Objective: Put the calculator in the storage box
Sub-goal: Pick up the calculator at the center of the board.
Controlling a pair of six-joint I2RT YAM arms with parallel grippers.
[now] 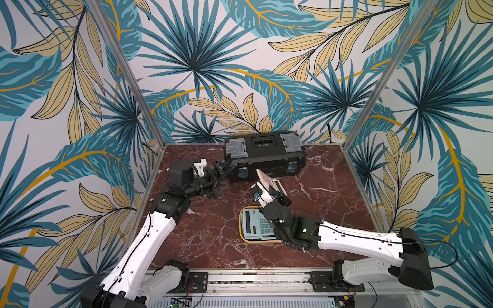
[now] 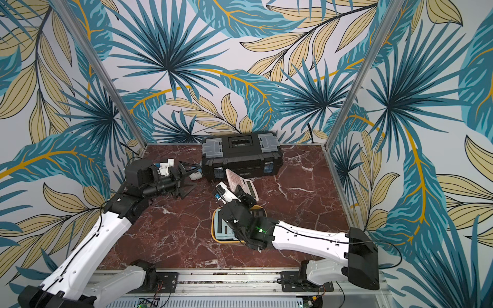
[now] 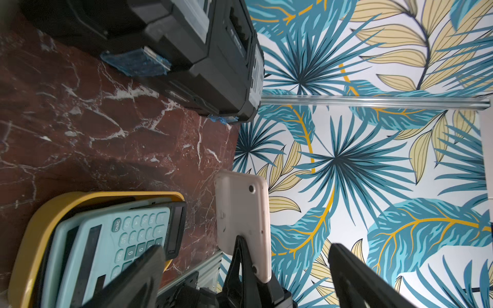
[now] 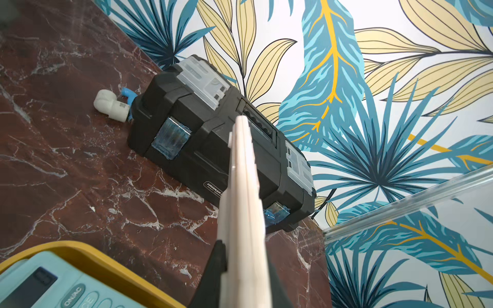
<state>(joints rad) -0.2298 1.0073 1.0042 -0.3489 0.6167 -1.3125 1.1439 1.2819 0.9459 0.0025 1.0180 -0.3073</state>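
My right gripper clenched the pink calculator by its near end, long axis tipped up toward 12 o'clock, the storage box just at its 6 o'clock, my left gripper gaping empty at 9.

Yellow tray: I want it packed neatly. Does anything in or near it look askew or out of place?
The light blue calculator in the yellow storage box seems to sit tilted on a dark flat item poking out at one end. Also, a white pipe elbow lies loose beside the black toolbox.
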